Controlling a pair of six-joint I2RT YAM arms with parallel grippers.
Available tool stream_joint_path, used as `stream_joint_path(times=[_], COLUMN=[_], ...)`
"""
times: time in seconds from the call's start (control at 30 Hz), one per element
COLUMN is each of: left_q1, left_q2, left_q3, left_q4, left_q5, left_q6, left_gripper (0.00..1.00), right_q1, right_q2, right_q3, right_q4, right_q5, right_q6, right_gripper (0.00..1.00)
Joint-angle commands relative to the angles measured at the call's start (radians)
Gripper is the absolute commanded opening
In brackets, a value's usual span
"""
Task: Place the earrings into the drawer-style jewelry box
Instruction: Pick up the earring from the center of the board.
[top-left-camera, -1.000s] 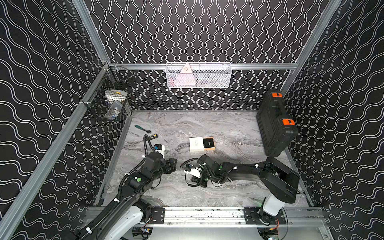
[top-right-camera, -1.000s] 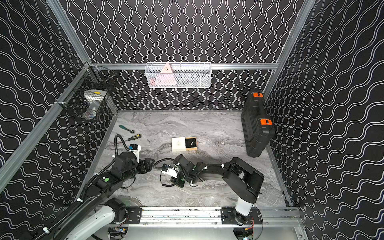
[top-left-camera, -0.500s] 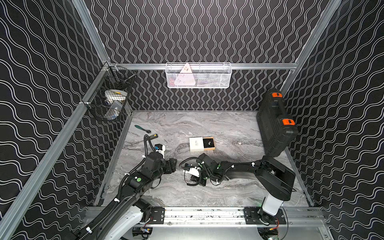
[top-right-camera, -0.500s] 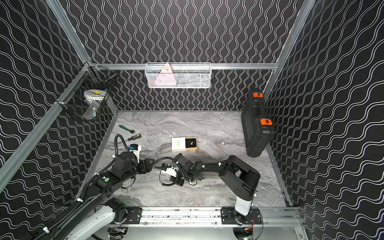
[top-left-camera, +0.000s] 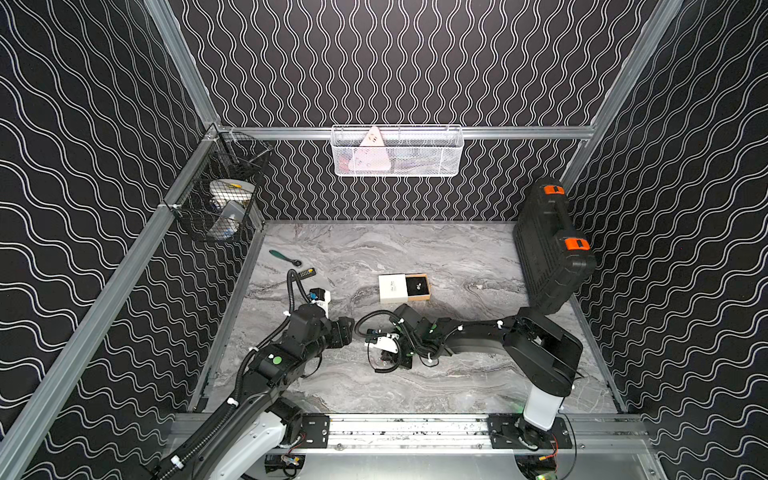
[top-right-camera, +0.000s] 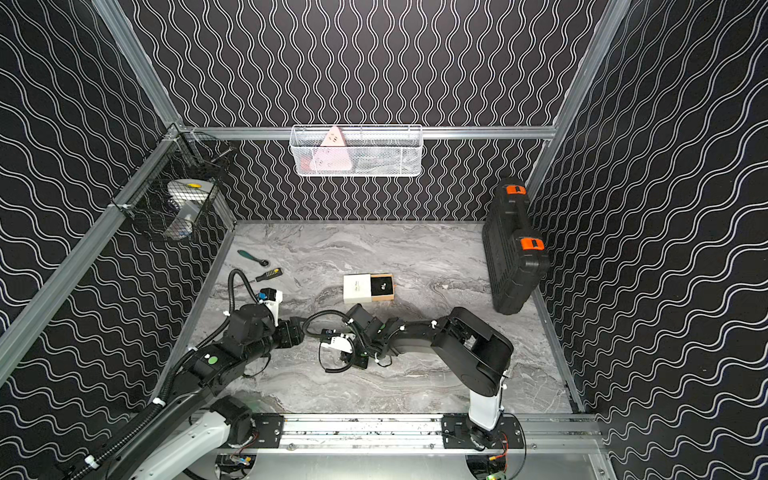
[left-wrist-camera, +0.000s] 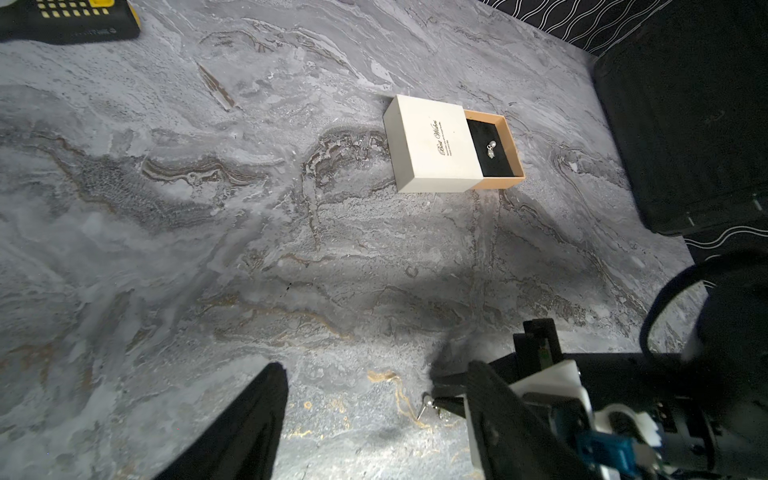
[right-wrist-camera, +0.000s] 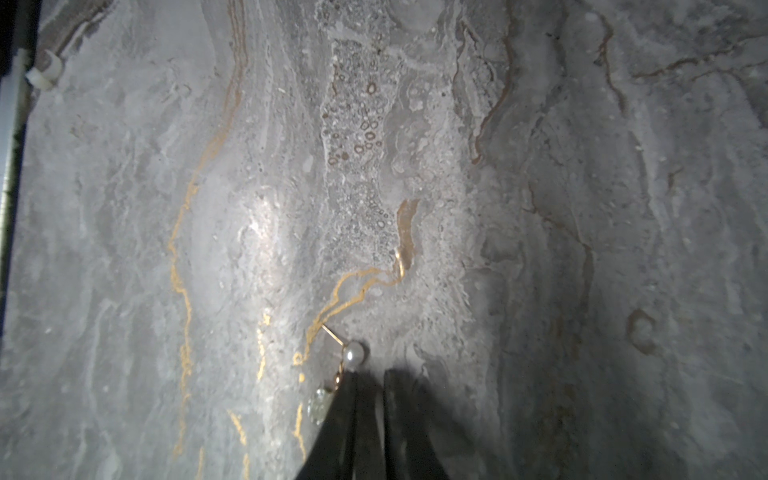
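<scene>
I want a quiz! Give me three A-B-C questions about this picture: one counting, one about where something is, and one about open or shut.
1. How many orange latches has the big black plastic case?
A. One
B. Two
C. Four

2. Where does a small pearl earring lie?
A. In the tan sliding tray lined black
B. In the white wire basket
C. On the case

3. The drawer of the cream-white cardboard jewelry box is:
A. Fully shut
B. Pulled right out
C. Slid partly open

Answers: B, both top views show two latches; A, the left wrist view shows it on the lining; C, the tray sticks partway out of the sleeve.
</scene>
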Motion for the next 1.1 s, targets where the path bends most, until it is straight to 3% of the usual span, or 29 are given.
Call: stream_joint_path(times=[0.0,0.23,0.57,1.07], left_q1=[0.001,0.001,0.000,0.000], left_q2=[-0.008,-0.014,-0.020,-0.033], left_q3=[-0.001,-0.005,-0.007,-0.013], left_q4=[0.017,0.017,0.014,0.020], left_q5=[0.001,-0.005,-0.004,0.012], left_q6=[0.005,0.005,0.004,0.005], left_gripper=[0.73,0.74,0.74,0.75], right_q1=[0.000,0.022,0.041,0.040], right_q2=[0.006,-0.020,-0.041,-0.030], right_q3=[0.014,-0.008,-0.012,-0.029], right_q4=[-0.041,-0.036,-0.031,-0.010], right_q5=[-0.017,-0.050,0.007,-0.009], right_q6=[-0.037,-0.011,0.023,-0.066], right_gripper=[0.16,0.17,0.17,0.32])
